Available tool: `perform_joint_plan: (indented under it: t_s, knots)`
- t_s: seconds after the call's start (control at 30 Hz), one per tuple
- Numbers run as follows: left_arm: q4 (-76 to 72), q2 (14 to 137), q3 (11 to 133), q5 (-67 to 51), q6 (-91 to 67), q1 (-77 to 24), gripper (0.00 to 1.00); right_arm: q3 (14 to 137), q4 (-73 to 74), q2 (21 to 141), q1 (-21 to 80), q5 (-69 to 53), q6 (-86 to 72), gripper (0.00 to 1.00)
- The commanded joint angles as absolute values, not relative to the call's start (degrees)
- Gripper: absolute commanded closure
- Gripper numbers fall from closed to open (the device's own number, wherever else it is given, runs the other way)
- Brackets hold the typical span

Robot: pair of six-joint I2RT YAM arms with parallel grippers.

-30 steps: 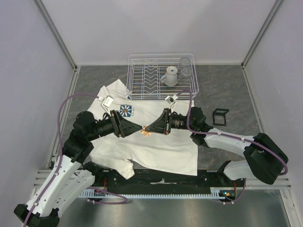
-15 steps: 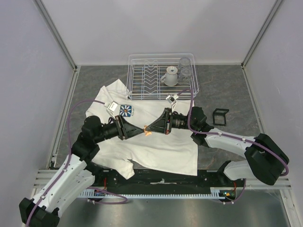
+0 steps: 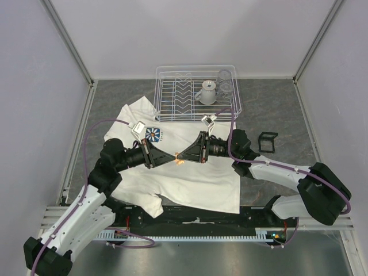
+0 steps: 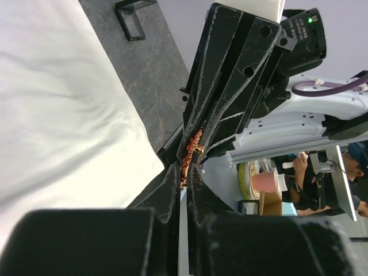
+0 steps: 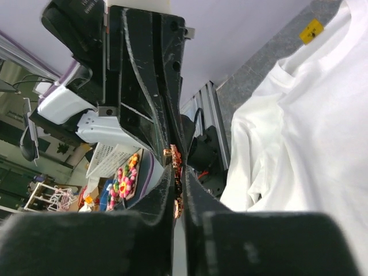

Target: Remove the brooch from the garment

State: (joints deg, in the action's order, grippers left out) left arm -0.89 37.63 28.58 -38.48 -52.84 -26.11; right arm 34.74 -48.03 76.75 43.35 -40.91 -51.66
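Observation:
The garment (image 3: 190,178), a white T-shirt, lies flat on the table in front of both arms. Above its middle my two grippers meet tip to tip. The tiny orange-red brooch (image 3: 177,160) sits right where the tips meet. My left gripper (image 3: 172,158) comes in from the left and is shut on the brooch (image 4: 184,172). From the right, my right gripper (image 3: 180,156) has its jaws close together, and the brooch (image 5: 177,185) shows in the thin gap between them. In the left wrist view the right gripper's fingers (image 4: 230,86) fill the area just beyond my own tips (image 4: 183,169).
The shirt's square blue daisy logo (image 3: 153,135) lies just behind the left gripper. A white wire dish rack (image 3: 172,109) stands at the back, holding a white mug (image 3: 207,92) and a glass (image 3: 224,86). A small black frame (image 3: 267,141) lies on the grey tabletop to the right.
My left gripper moved down at the right gripper's tips and closed on the brooch. The right arm stayed in place, and its jaws eased very slightly.

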Motion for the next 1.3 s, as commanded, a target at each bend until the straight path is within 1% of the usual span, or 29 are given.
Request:
perform_joint_plan:
  t_s: [0.0, 0.03, 0.1, 0.13, 0.23, 0.33, 0.5, 0.6, 0.67, 0.7, 0.8, 0.93, 1.07, 1.1, 1.13, 1.27]
  knots:
    - [3.95, 37.53, 33.48, -38.24, -46.42, -26.19, 0.98, 37.26, -40.74, 74.98, 42.37, -39.91, -47.92, 0.82]
    - [4.48, 37.70, 33.92, -38.23, -45.62, -26.10, 0.98, 37.61, -39.04, 74.19, 41.58, -39.38, -47.55, 0.65]
    - [6.59, 38.23, 35.41, -37.79, -43.08, -26.10, 0.98, 38.49, -36.49, 73.65, 40.87, -40.16, -47.55, 0.51]
    - [7.29, 38.75, 36.03, -38.05, -42.20, -26.10, 0.98, 38.84, -35.95, 73.22, 40.70, -40.69, -47.98, 0.42]
    - [10.19, 40.69, 37.97, -38.06, -39.38, -26.10, 0.98, 40.25, -34.02, 72.25, 40.78, -41.04, -47.90, 0.30]
    - [10.55, 41.92, 38.15, -38.23, -38.76, -26.10, 0.98, 41.04, -33.49, 72.59, 41.04, -40.78, -47.72, 0.25]
    - [10.55, 42.45, 38.23, -38.41, -39.11, -26.19, 0.98, 42.27, -33.05, 74.18, 41.39, -41.48, -46.23, 0.24]
    - [10.11, 42.71, 38.23, -38.49, -39.98, -26.10, 0.98, 42.71, -32.87, 74.97, 42.10, -41.75, -45.09, 0.29]
    - [9.15, 42.98, 37.97, -38.76, -40.78, -26.10, 0.98, 42.98, -32.44, 75.76, 43.24, -41.75, -44.21, 0.36]
    - [8.79, 43.24, 37.88, -39.02, -41.65, -26.19, 0.98, 43.33, -31.65, 76.11, 43.50, -41.75, -43.25, 0.43]
    - [7.47, 43.77, 37.53, -39.99, -43.06, -26.10, 0.98, 43.24, -31.64, 76.11, 44.21, -41.75, -42.72, 0.54]
    - [6.33, 43.86, 37.09, -40.52, -44.29, -26.10, 0.98, 43.07, -31.55, 75.94, 44.47, -41.57, -42.28, 0.56]
    - [5.71, 43.86, 36.91, -40.96, -45.26, -26.10, 0.98, 42.80, -31.81, 76.20, 44.56, -41.57, -42.01, 0.64]
    - [5.02, 43.77, 36.65, -41.39, -45.61, -26.10, 0.98, 42.80, -31.82, 76.20, 44.56, -41.57, -42.10, 0.69]
    - [4.75, 43.86, 36.56, -41.66, -45.88, -26.02, 0.98, 42.72, -31.82, 76.20, 44.56, -41.57, -42.01, 0.71]
    - [2.29, 44.38, 35.25, -43.06, -48.24, -25.93, 0.98, 42.71, -32.61, 76.20, 44.65, -41.57, -42.27, 0.72]
